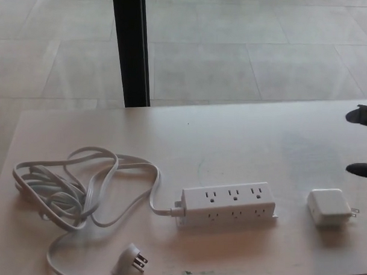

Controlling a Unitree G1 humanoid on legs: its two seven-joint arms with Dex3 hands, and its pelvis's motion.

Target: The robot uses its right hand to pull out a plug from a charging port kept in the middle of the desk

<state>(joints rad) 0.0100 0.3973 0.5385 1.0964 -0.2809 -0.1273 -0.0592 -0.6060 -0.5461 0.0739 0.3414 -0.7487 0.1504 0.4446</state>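
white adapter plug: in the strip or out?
Out. The adapter plug lies on the desk right of the power strip, apart from it, prongs showing; every visible socket is empty.

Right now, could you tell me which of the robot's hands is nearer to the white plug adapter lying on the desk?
The right hand: only its fingertips show at the picture's right edge, just above and right of the white plug adapter, not touching it. The left hand is out of view.
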